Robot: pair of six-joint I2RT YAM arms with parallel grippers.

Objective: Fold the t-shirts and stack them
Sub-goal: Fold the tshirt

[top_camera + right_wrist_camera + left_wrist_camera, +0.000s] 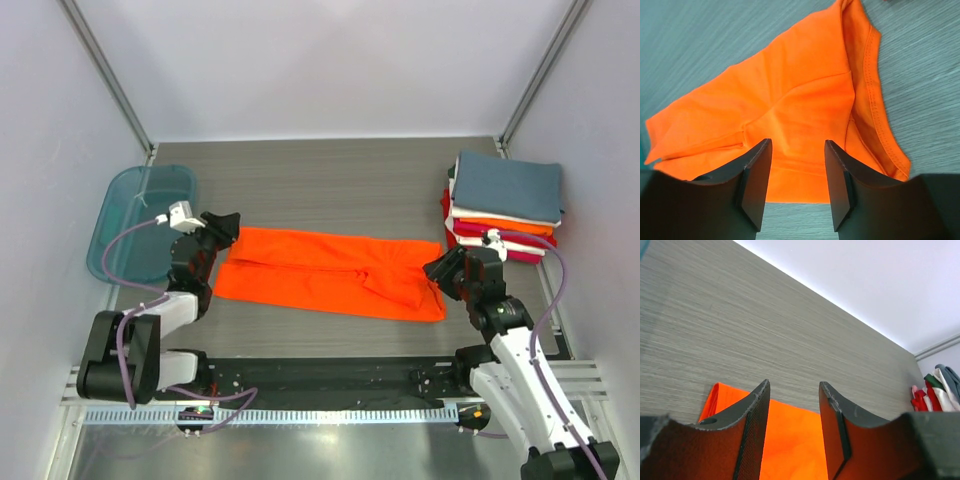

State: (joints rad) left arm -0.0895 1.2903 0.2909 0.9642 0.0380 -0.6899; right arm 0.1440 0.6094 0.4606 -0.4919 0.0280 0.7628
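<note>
A bright orange t-shirt (pixel 330 272) lies folded lengthwise into a long strip across the middle of the table. My left gripper (pixel 228 228) is open at the strip's left end, with orange cloth (pixel 790 440) below its jaws. My right gripper (pixel 437 270) is open at the strip's right end, just above the collar end of the shirt (pixel 800 100). Neither holds cloth. A stack of folded shirts (pixel 503 203) stands at the back right, slate blue-grey on top, then white, orange and crimson; it also shows in the left wrist view (pixel 935 390).
A translucent teal plastic tub (pixel 143 218) sits at the left edge of the table. Grey walls enclose the table on three sides. The arm bases and a black rail (pixel 330 375) line the near edge.
</note>
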